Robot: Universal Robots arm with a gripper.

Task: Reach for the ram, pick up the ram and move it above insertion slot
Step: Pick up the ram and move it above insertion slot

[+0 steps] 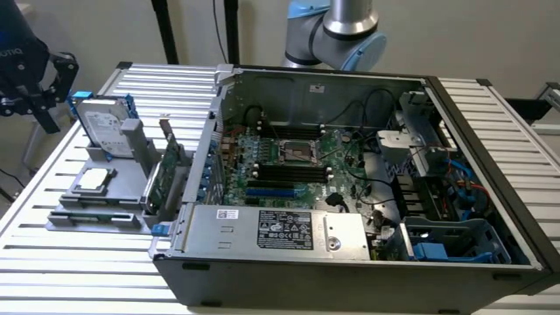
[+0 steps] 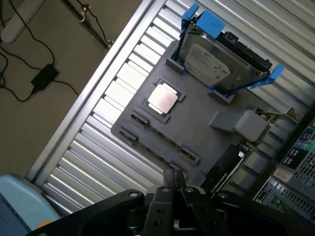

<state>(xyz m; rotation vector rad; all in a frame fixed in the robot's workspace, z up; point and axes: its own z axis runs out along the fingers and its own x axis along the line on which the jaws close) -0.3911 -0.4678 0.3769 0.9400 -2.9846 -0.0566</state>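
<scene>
Ram sits as a thin green strip in a long slot of the gray holder, just beside the square processor chip and near the blue-railed hard drive. That holder rests on the slatted metal table, next to the open computer case. Above the holder's edge hovers the gripper, apart from the ram, its fingers drawn together on nothing

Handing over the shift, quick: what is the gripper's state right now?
Gripper: shut on nothing; it hangs above the gray holder, where the ram lies in its slot.
</scene>
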